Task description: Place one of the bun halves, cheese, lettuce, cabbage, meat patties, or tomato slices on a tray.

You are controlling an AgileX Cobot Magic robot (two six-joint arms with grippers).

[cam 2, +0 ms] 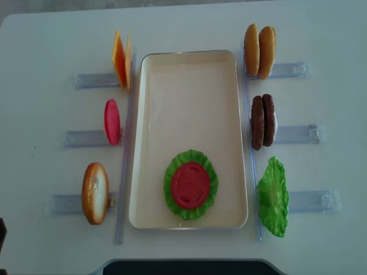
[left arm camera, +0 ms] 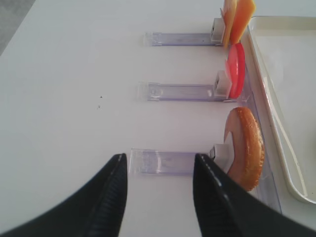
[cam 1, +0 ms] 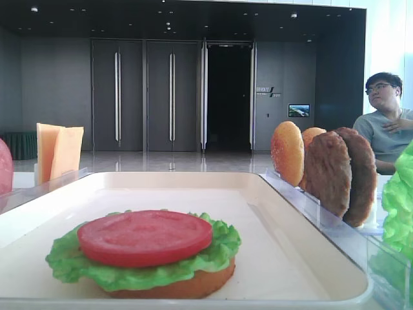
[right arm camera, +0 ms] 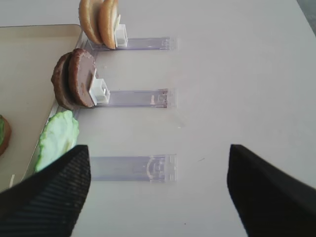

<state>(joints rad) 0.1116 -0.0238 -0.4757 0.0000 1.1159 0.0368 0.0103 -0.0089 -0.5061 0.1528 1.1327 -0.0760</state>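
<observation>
White bench [cam 2: 183,23] fills my overhead view, and I read it from the left. On that side three clear racks [cam 2: 86,80] each stand an item on edge: two cheese slices [cam 2: 120,67] at the far end, one tomato slice [cam 2: 112,122] in the middle, one bun half [cam 2: 95,193] nearest me. My left wrist camera looks down on that bun, and the left fingers [left arm camera: 157,197] are spread with nothing between them, hanging over the near rack's bare rail. In the centre lies the cream tray [cam 2: 189,63]; at its near end sits a stack of bun base [cam 1: 174,287], lettuce leaf [cam 2: 172,197] and a second tomato slice [cam 2: 190,184] on top. Right of the tray, more racks carry two bun halves [cam 2: 258,50], two meat patties [cam 2: 262,121] and another lettuce leaf [cam 2: 273,197]. The right fingers [right arm camera: 158,192] are spread wide and empty above the near rack beside that leaf. A seated man [cam 1: 387,123] shows at the far right of the low camera's view.
</observation>
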